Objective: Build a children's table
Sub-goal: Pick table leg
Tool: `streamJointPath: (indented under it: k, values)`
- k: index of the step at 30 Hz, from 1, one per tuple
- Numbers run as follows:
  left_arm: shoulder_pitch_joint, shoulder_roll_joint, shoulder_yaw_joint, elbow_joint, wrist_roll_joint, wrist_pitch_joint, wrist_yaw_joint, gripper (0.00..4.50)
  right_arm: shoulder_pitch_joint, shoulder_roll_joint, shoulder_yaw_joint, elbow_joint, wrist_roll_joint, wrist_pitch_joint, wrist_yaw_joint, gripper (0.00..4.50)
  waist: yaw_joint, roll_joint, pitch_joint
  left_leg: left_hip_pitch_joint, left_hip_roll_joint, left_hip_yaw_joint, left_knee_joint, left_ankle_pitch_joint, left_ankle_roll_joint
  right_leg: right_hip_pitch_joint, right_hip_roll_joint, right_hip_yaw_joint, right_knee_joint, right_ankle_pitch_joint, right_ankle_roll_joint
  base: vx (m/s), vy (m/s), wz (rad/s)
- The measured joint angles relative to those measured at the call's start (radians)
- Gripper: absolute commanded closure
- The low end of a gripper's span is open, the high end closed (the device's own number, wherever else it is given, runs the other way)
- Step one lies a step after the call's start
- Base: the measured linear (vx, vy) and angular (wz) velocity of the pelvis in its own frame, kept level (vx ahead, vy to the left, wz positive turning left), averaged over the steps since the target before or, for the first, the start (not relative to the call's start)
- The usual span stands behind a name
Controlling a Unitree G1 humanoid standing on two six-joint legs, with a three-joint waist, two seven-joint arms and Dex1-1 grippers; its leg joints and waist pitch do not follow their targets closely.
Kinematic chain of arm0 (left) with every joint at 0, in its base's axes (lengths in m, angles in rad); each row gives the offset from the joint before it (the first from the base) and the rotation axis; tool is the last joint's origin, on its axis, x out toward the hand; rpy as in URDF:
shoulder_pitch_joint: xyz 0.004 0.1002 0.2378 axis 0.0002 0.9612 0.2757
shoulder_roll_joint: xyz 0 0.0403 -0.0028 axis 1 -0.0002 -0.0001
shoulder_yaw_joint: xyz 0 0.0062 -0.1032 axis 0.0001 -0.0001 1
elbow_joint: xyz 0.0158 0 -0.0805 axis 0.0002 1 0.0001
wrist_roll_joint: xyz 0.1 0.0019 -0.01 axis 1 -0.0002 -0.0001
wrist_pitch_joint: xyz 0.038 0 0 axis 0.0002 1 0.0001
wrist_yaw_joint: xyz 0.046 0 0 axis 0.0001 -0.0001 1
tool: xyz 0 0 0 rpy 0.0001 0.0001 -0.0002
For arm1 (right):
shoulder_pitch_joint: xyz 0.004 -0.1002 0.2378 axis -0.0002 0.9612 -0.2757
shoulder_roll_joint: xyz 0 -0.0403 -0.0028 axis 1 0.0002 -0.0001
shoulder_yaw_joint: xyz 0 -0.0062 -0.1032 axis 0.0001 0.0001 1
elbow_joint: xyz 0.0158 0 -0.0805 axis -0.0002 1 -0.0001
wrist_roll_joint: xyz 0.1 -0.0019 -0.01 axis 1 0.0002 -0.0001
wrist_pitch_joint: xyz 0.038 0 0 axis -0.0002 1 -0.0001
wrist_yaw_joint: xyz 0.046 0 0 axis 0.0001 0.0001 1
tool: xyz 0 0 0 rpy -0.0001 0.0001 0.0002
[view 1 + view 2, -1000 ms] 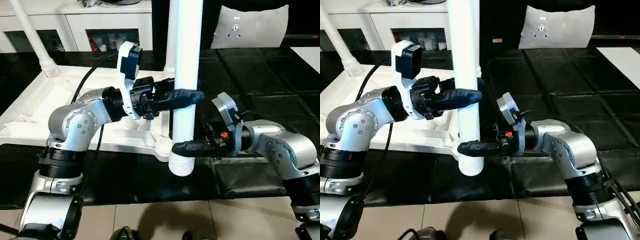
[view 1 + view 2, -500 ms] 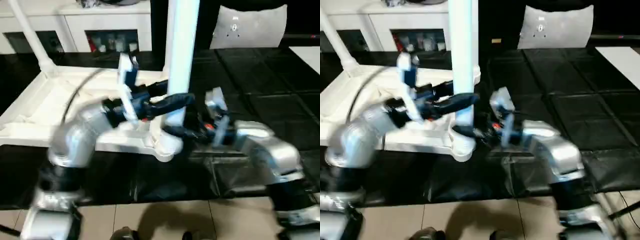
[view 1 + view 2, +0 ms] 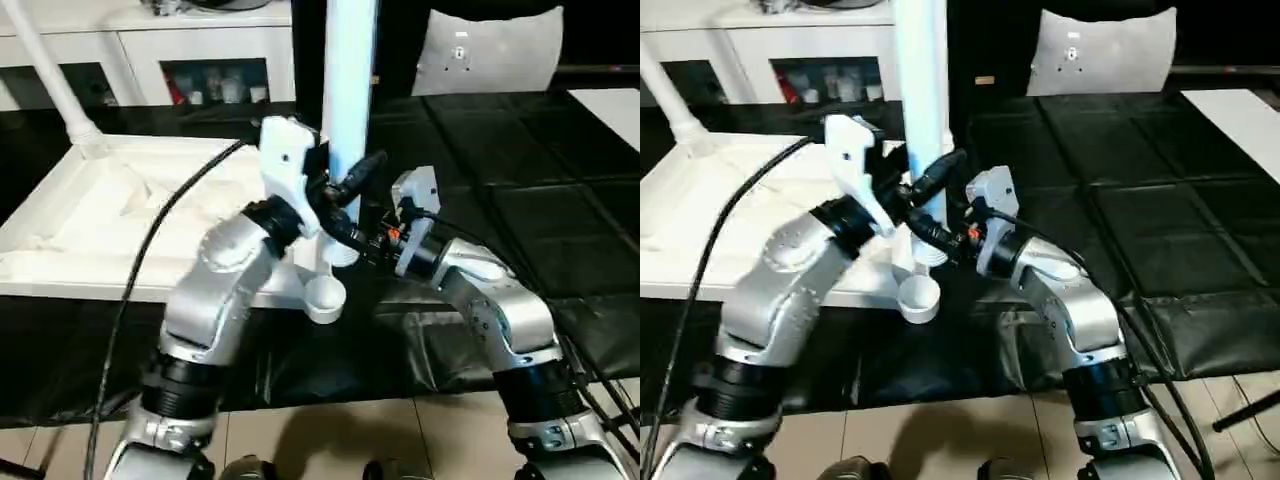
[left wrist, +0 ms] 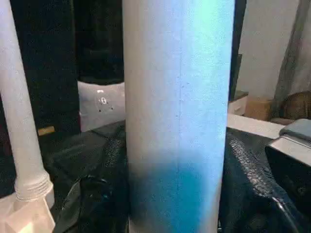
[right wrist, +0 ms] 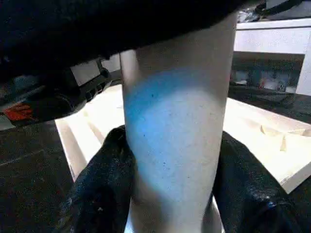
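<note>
- Both pincers grip one upright white leg. The left pincer holds the shaft higher up, black fingers pressed on either side.
- Right pincer closes on the same leg lower down, its fingers flanking the shaft.
- Leg stands vertical at the near right corner of the inverted white table top, which lies on the black-covered bench.
- Empty round corner socket sits at 6 o'clock from the held leg, just beside its base.
- Second leg rises, tilted, from the far left corner, at 10 o'clock.
- Grey cushion lies at 2 o'clock, well apart.
</note>
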Motion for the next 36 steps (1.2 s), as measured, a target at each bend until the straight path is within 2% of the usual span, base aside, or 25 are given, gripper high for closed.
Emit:
streamJointPath:
  k: [12,14,15,18,22,24,28,29,32,36]
  values:
    - [0.013,-0.018,-0.002,0.0,0.008,-0.007,0.018,2.6,0.0,0.003,0.006,0.018,-0.017,-0.021,-0.003,2.57,0.0,0.0,0.0,0.0,0.0,0.0,0.0,0.0,0.0,0.0,0.0,0.0,0.0,0.003,-0.005,0.0,0.0,0.0]
    - [0.013,-0.025,0.011,0.001,-0.007,0.01,0.029,2.6,-0.002,0.003,0.005,0.018,-0.016,-0.013,-0.004,2.01,0.0,0.0,0.0,0.0,0.0,0.0,0.0,0.0,0.0,0.0,0.0,0.0,0.0,0.003,-0.005,0.0,0.0,0.0]
    - [0.012,-0.029,0.02,0.002,-0.018,0.022,0.035,2.6,-0.003,0.003,0.003,0.018,-0.013,-0.007,-0.005,2.01,0.0,0.0,0.0,0.0,0.0,0.0,0.0,0.0,0.0,0.0,0.0,0.0,0.0,0.003,-0.005,0.0,0.0,0.0]
    - [-0.031,-0.036,0.084,0.037,-0.084,0.088,0.04,2.61,-0.022,0.004,-0.04,0.018,0.054,0.038,0.01,1.7,0.0,0.0,0.0,0.0,0.0,0.0,0.001,0.0,0.0,0.0,0.0,0.0,0.0,0.004,-0.004,0.0,0.0,0.0]
    - [-0.059,-0.013,0.15,0.067,-0.123,0.114,0.037,2.62,-0.036,-0.021,-0.12,-0.022,0.145,0.094,0.034,1.35,0.002,-0.001,-0.001,0.0,0.0,0.0,0.001,0.0,0.0,0.0,0.0,0.0,0.0,0.004,-0.004,0.0,0.0,0.0]
    - [-0.084,-0.01,0.186,0.088,-0.184,0.164,0.027,2.62,-0.026,-0.06,-0.162,-0.05,0.237,0.181,0.074,1.26,0.006,-0.002,-0.001,-0.001,0.0,0.0,0.001,0.001,0.001,0.0,0.0,0.0,0.0,0.004,-0.004,0.0,0.0,0.0]
    - [-0.111,-0.009,0.248,0.1,-0.287,0.243,0.009,2.62,-0.011,-0.073,-0.234,-0.074,0.345,0.267,0.086,0.88,0.008,-0.002,-0.001,-0.001,0.0,0.0,0.002,0.001,0.002,0.0,0.0,0.0,-0.001,0.005,-0.005,0.0,0.0,0.0]
    - [-0.126,-0.01,0.269,0.111,-0.341,0.285,-0.007,2.62,-0.012,-0.07,-0.268,-0.074,0.391,0.296,0.069,0.7,0.01,-0.001,-0.001,-0.001,0.0,0.0,0.002,0.001,0.002,0.0,0.0,0.0,0.0,0.005,-0.005,0.0,0.0,0.0]
    - [-0.163,0.0,0.318,0.129,-0.456,0.369,-0.061,2.62,-0.016,-0.077,-0.354,-0.073,0.479,0.351,0.039,0.54,0.013,-0.001,-0.002,-0.001,-0.001,0.0,0.002,0.001,0.002,0.0,0.0,0.0,-0.001,0.004,-0.004,0.0,0.0,0.0]
    - [-0.177,0.029,0.331,0.131,-0.527,0.428,-0.129,2.62,-0.016,-0.09,-0.37,-0.073,0.519,0.395,0.04,0.11,0.011,0.003,-0.004,-0.001,0.0,0.0,0.002,0.001,0.002,0.0,0.0,0.0,0.0,0.003,-0.001,0.0,0.0,0.0]
